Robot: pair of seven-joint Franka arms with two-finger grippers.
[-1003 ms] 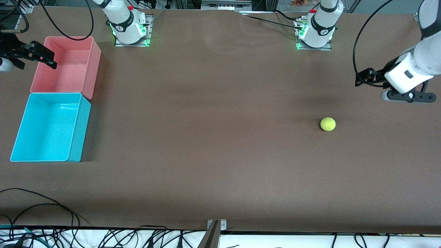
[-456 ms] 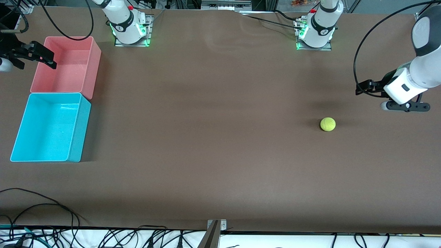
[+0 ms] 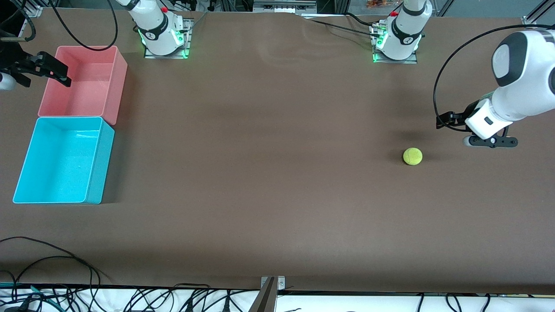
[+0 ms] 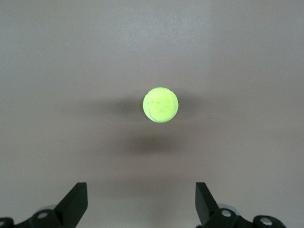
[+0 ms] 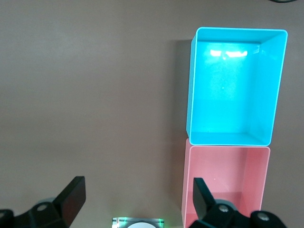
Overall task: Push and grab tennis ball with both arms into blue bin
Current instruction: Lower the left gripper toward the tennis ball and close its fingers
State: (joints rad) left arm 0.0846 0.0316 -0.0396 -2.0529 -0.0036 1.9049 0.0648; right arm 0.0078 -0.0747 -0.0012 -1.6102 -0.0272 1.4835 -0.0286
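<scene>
The tennis ball (image 3: 412, 156) is small and yellow-green and lies alone on the brown table toward the left arm's end. My left gripper (image 3: 489, 142) hangs high above the table beside it, closer to that end of the table. In the left wrist view the tennis ball (image 4: 160, 105) sits ahead of the left gripper (image 4: 141, 195), which is open, empty and well apart from the ball. The blue bin (image 3: 60, 160) stands empty at the right arm's end. My right gripper (image 3: 52, 70) waits open over the pink bin's edge. In the right wrist view the right gripper (image 5: 137, 191) looks down on the blue bin (image 5: 232, 85).
A pink bin (image 3: 82, 82) of the same size touches the blue bin, farther from the front camera, and shows too as the pink bin (image 5: 228, 180). The arm bases (image 3: 164, 41) (image 3: 396, 43) glow green at the table's back edge. Cables (image 3: 43, 268) trail along the near edge.
My left arm has swung down and toward the ball, bringing its open gripper closer to it. The ball, the bins and the right arm have not moved.
</scene>
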